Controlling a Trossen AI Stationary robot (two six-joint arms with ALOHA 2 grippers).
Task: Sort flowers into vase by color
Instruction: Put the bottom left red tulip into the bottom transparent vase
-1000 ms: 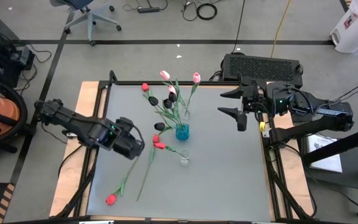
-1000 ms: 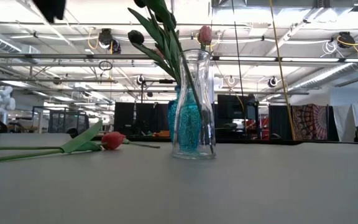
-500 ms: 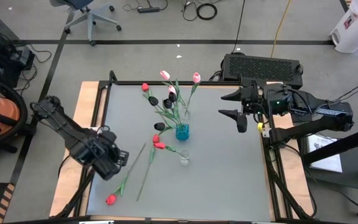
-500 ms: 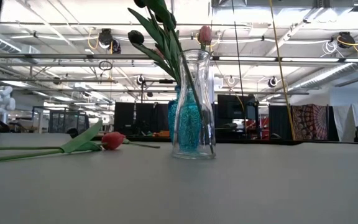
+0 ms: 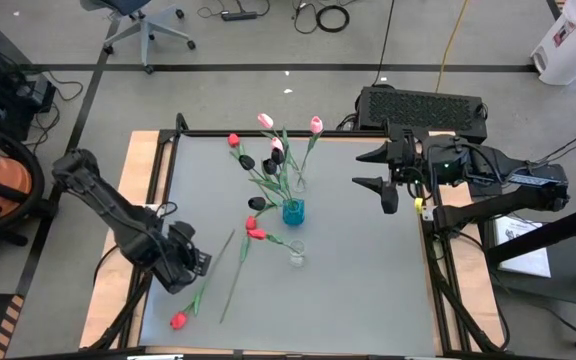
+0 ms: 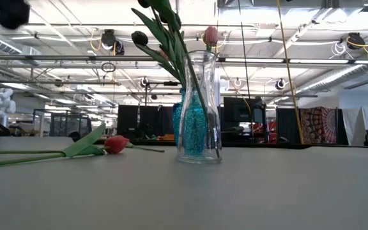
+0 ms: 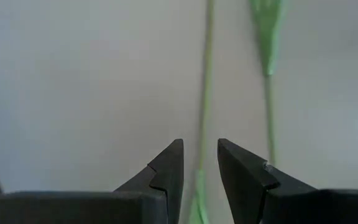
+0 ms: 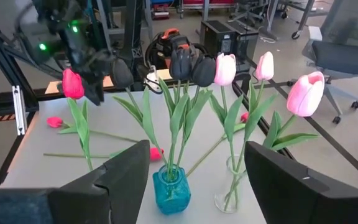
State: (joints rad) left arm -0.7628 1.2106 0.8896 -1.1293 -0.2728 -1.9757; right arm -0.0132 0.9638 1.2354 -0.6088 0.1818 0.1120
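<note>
The grey table [image 5: 368, 270] sits in a large open workshop with ceiling trusses, cables on the floor and an office chair [image 5: 148, 22] beyond its far edge.

At the table's right edge the right gripper [image 5: 370, 168] waits above the surface, its fingers wide apart, facing the vases. The left gripper [image 5: 196, 262] hangs low over the near-left part of the table; the left wrist view shows its fingers [image 7: 169, 168] narrowly apart, straddling a thin green stem [image 7: 205, 93] with nothing clamped.

Near the middle stands a blue vase [image 5: 293, 212] holding black-headed tulips, a clear vase [image 8: 233, 186] holding pink ones, and a 3rd small clear vase [image 5: 296, 256] nearer the front.

3 red tulips lie flat on the table: 1 [image 5: 178, 320] with its head toward the near-left corner, another with its head just beside the blue vase, the third with its head toward the far-left corner.

These stems look light, thin and springy, likely to bend or slide on the smooth top. I would pinch mid-stem, clear of the leaf, not the soft head.
</note>
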